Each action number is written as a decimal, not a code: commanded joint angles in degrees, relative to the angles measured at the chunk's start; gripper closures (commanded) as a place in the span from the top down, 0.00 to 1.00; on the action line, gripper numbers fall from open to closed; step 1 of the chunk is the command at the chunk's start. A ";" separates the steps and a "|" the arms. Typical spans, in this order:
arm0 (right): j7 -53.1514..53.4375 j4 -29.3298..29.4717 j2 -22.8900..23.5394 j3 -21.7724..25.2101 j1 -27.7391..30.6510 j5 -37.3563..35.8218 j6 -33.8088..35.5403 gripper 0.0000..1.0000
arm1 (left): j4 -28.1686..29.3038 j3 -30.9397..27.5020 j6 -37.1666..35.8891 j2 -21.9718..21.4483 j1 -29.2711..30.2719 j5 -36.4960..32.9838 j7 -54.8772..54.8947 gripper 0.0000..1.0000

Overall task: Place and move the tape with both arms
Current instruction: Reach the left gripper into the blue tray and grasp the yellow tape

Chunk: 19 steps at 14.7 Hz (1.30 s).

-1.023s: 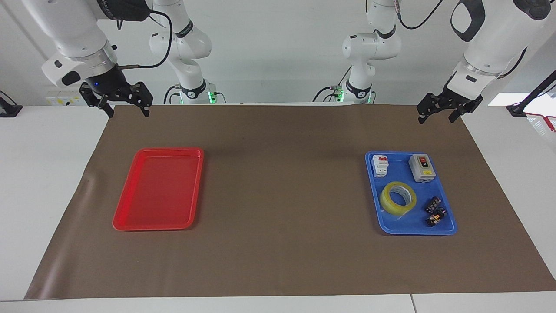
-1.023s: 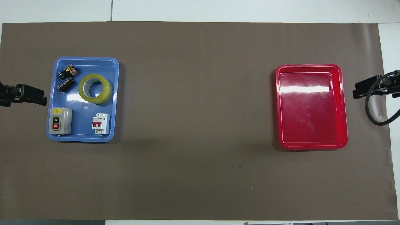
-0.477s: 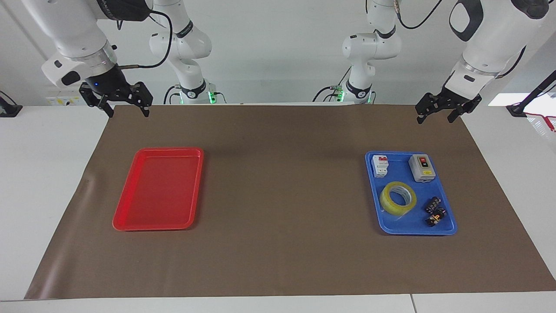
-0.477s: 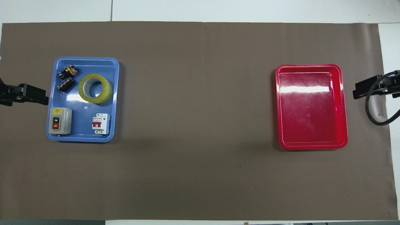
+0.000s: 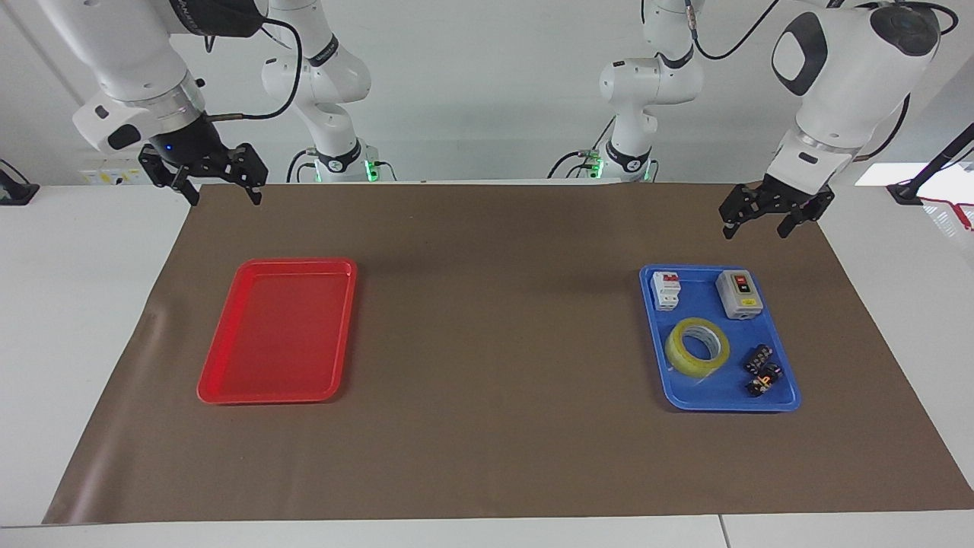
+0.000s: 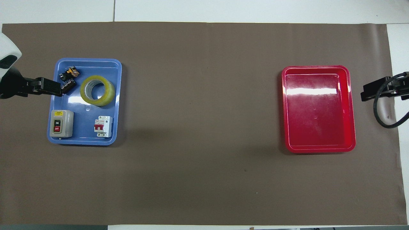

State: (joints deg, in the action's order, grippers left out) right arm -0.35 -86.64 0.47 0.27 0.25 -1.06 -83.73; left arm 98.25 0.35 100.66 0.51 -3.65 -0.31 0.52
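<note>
Yellow and translucent, the tape [image 5: 697,346] lies flat in the blue tray [image 5: 784,396] at the left arm's end of the tabletop [image 5: 487,472], hole upward, so its axis stands vertical and a grasp would go across the ring's wall. In the facing view I have the left tool [image 5: 753,219] hanging in the air just short of the tray's robot-side edge, fingers spread and empty, and from it the roll sits at about seven o'clock and lower. The grey on/off switch box [image 5: 739,294] and the white circuit breaker [image 5: 666,290] stand in the tray between the tool and the roll; small black parts [image 5: 762,370] lie beside the roll. The right tool [image 5: 217,186] waits, open and empty, above the mat's corner at about eleven o'clock from the red tray [image 5: 228,392]. My judgement is that the left arm is far closer and should pick.
</note>
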 commanded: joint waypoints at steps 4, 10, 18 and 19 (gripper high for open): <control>-1.06 -0.29 -0.38 -0.09 0.54 0.53 -0.30 1.00 | 4.40 -0.26 11.20 5.81 0.57 0.40 0.80 1.00; -1.06 -0.29 -0.38 -0.01 0.63 0.53 -0.30 1.00 | 13.19 -0.26 28.78 11.70 1.53 0.32 0.89 1.00; -1.14 -0.29 -0.38 -0.09 0.72 0.53 -0.30 1.00 | 14.52 -0.26 35.22 17.77 2.59 0.40 2.21 1.00; -1.14 -0.29 -0.38 -0.09 0.72 0.53 -0.30 1.00 | 14.52 -0.26 35.22 17.95 2.59 0.40 2.21 1.00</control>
State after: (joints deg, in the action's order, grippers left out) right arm -0.35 -86.64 0.47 0.33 0.36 -1.06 -83.73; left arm 112.01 0.06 134.11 18.26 -1.22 -0.32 1.75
